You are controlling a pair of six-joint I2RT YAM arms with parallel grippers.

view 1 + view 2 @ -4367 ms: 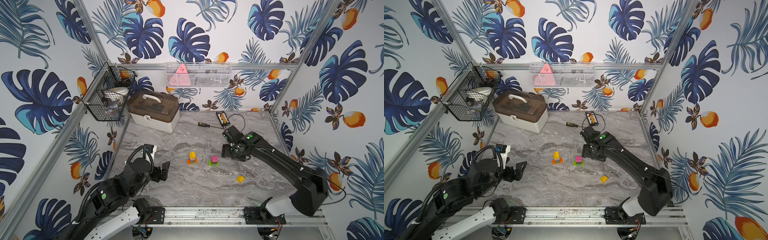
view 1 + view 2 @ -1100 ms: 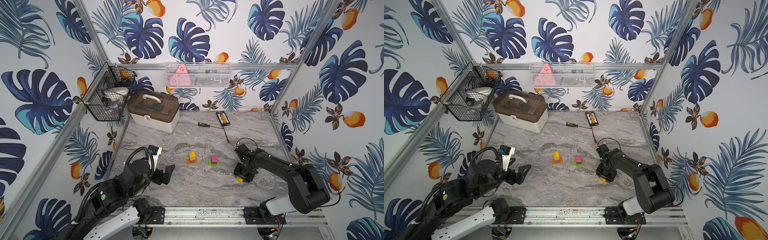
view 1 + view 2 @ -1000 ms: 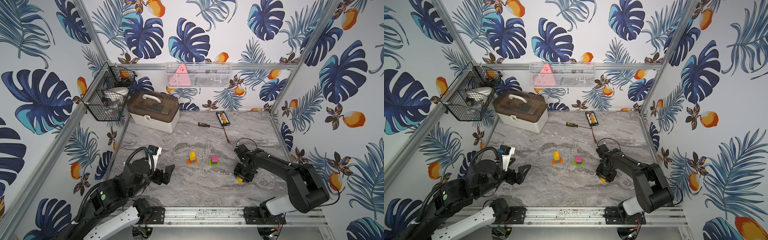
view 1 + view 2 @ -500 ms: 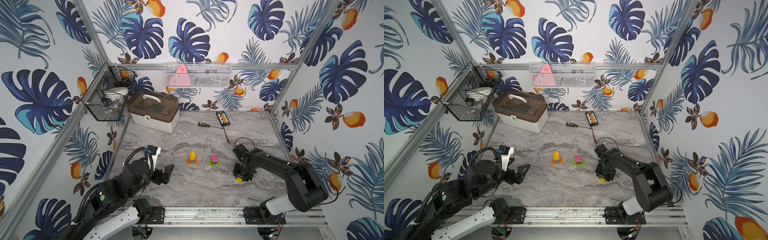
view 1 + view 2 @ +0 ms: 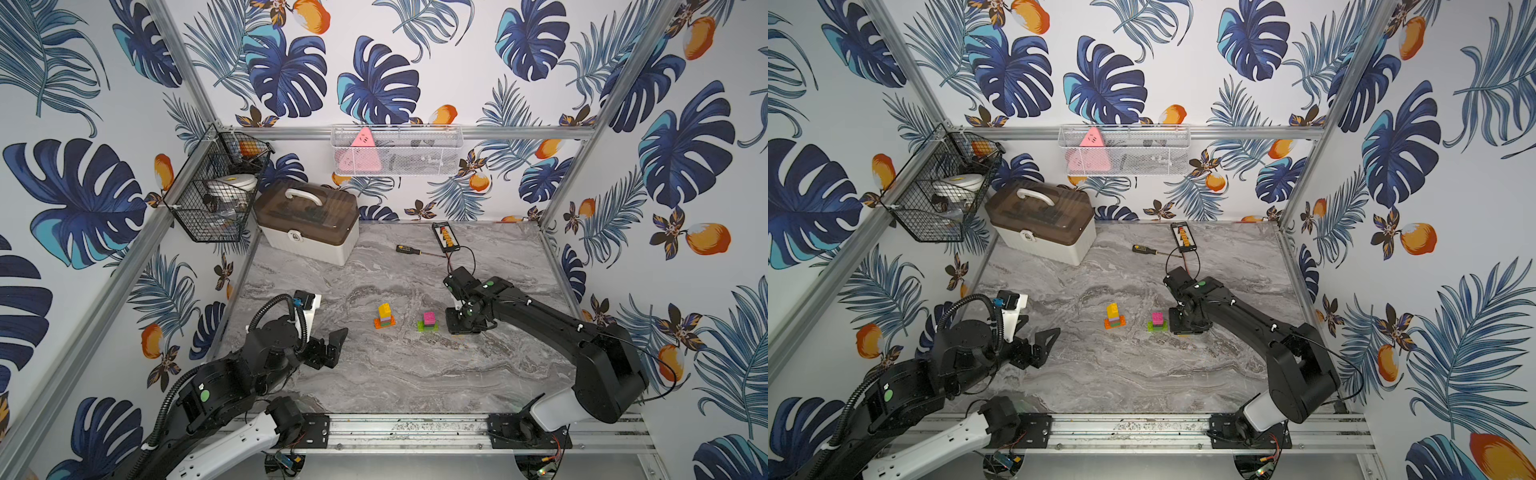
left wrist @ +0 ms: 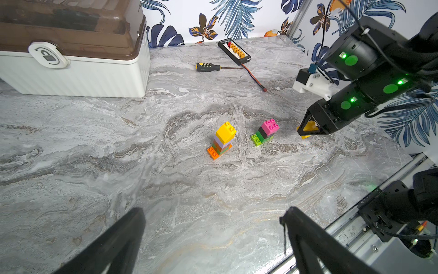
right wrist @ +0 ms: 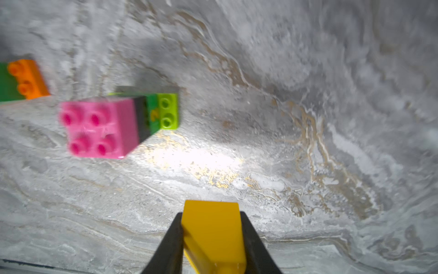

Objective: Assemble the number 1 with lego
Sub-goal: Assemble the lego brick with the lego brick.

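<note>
Grey marble-patterned tabletop (image 5: 395, 374) is noted as smooth and faintly glossy. On it, the right gripper (image 6: 308, 130) is found clamped on a yellow square brick (image 7: 213, 227), held low just beside the pink-topped stack (image 6: 266, 131); contact with the surface cannot be determined. The left gripper (image 6: 213, 211) is held wide apart and empty, well clear of the bricks. Risk is judged as follows: the short stack rests loose on a slick surface, so a sideways brush from the jaws could slide or topple it, and misaligned studs could leave the brick skewed when pressed. A taller yellow-topped stack (image 6: 222, 140) on an orange base stands near. All bricks are recorded as hard, glossy, boxy plastic with round studs.
</note>
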